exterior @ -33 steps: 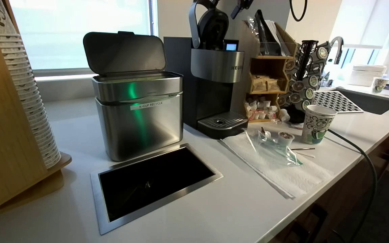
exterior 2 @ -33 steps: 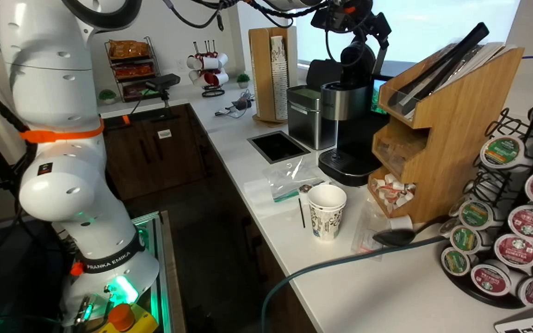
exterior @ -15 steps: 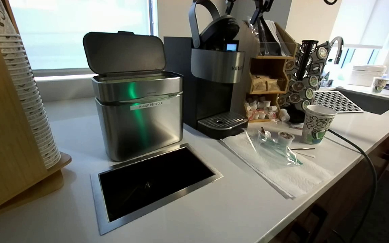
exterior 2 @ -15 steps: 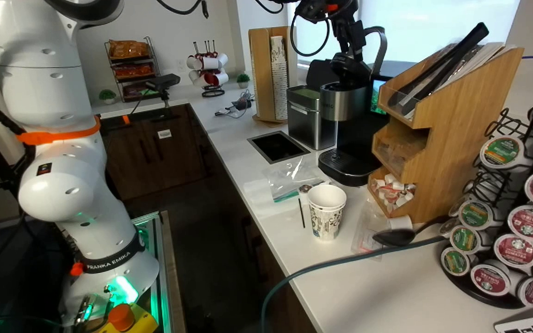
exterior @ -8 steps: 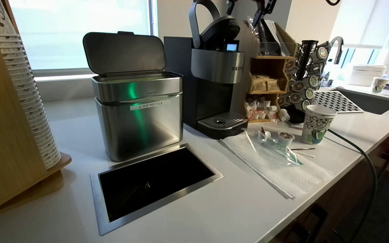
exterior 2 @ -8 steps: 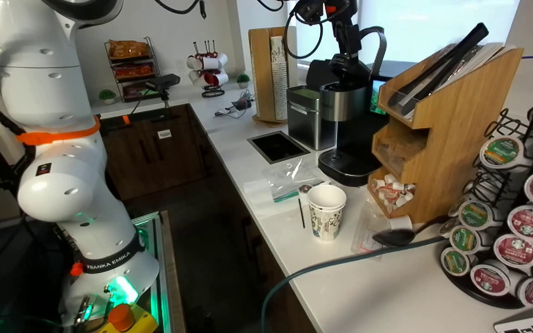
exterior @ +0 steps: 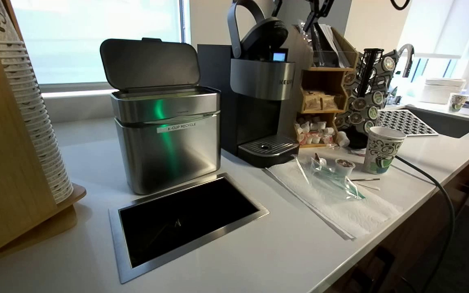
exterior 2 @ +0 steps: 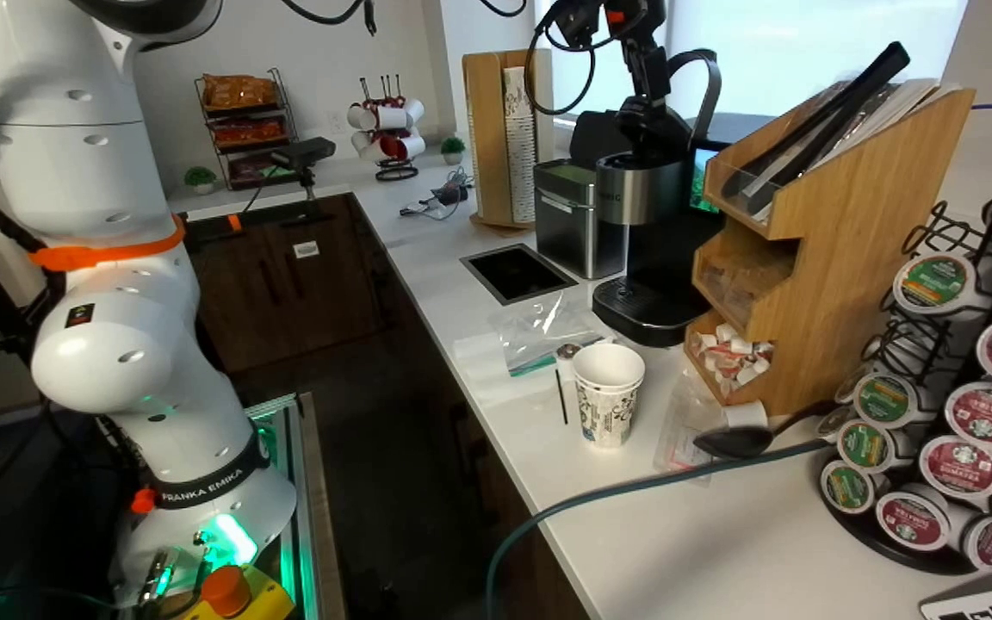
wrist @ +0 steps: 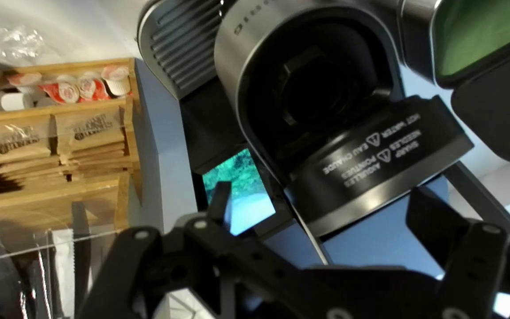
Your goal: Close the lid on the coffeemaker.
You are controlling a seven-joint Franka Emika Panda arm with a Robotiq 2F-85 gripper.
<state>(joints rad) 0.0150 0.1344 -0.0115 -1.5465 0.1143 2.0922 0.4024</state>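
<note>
Since the earliest frame the lid (wrist: 379,164) has tipped forward and down from nearly upright, and the gripper (wrist: 321,199) has shifted with it. Room beside the coffeemaker (exterior: 261,79) is tight: the steel bin (exterior: 169,150) stands close on one flank, a wooden organizer (exterior 2: 875,241) on the other. A paper towel (exterior: 373,219) bearing a clear bag (exterior: 332,187) lies just in front, leaving a bare strip of counter (exterior: 291,236) between it and the steel-rimmed opening (exterior: 193,244), running out to the front edge. The bin is labelled "K-CUP RECYCLE"; "KEU" can be read on the coffeemaker's front in an exterior view; the lid carries, upside down in the wrist view, "HOT WATER", "EAU CHAUDE", "SHARP NEEDLES" and "AIGUILLES POINTUES"; a band (exterior 2: 212,486) at the base of the arm (exterior 2: 117,344) says "FRANKA EMIKA". The gripper is released, its fingers (wrist: 222,206) spread well apart. The lid, raised at a tilt above the coffeemaker's body, shows in the wrist view between the lines of the fingertips and just beyond them; whether either touches it, I cannot tell.
</note>
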